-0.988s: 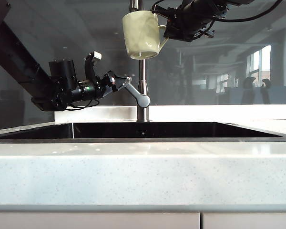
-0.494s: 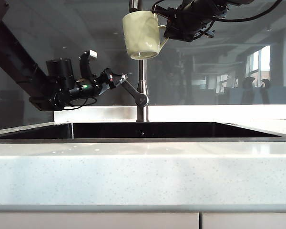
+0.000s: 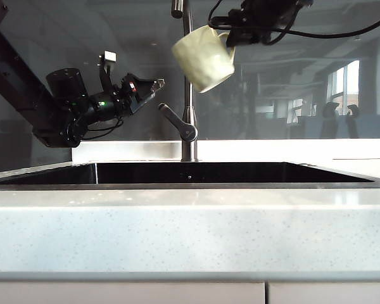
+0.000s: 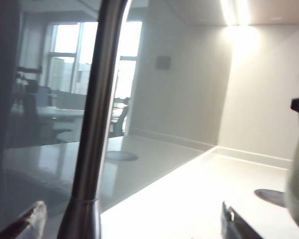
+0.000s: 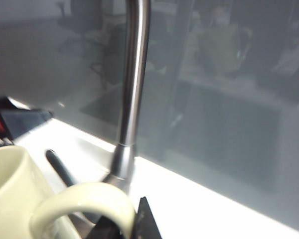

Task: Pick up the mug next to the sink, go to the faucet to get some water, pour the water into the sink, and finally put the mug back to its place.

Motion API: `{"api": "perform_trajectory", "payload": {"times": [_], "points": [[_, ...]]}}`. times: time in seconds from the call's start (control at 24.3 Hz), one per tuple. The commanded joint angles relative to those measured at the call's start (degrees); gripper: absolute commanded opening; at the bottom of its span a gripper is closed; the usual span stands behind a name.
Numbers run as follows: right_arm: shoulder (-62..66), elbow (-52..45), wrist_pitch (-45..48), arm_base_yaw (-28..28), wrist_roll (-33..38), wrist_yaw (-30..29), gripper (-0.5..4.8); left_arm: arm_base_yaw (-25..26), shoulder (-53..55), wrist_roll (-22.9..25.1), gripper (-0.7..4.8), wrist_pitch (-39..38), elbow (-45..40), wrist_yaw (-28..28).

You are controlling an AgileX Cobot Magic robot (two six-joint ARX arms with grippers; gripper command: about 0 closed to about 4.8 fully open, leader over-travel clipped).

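Tipping above the sink [image 3: 190,183], just beside the faucet [image 3: 188,82]: mug [image 3: 204,58] pinched by its handle in the right gripper [image 3: 231,37], mouth slanting up and left. Spread wide, holding nothing, left of the faucet, above its lever: left gripper [image 3: 153,84].

Mug [image 3: 204,57] — pale cream-green, dimpled, loop handle — is held up high at the faucet [image 3: 188,82], tilted with its mouth tipped up-left, above the sink [image 3: 190,173]. Faucet: thin brushed-metal pipe, upright, lever slanted up-left from its base. Sink: wide dark basin set in the counter.
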Motion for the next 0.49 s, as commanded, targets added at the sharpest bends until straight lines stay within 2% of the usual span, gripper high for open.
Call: {"api": "perform_trajectory", "payload": {"times": [0.04, 0.08, 0.21, 0.49], "points": [[-3.08, 0.90, 4.35, 0.07, -14.34, 0.24, -0.05, 0.24, -0.46, -1.25, 4.79, 2.67, 0.31, 0.66], [-3.78, 0.90, 3.76, 0.17, -22.14, 0.22, -0.05, 0.24, -0.46, -1.25, 4.79, 2.82, 0.31, 0.37], [-4.57, 0.92, 3.69, 0.52, -35.67, 0.26, -0.05, 0.24, -0.46, -1.25, 4.79, 2.82, 0.31, 0.28], [-4.55, 0.90, 3.67, 2.29, -49.35, 4.22, -0.05, 0.20, -0.46, -1.25, 4.79, 2.82, 0.31, 0.26]]}}
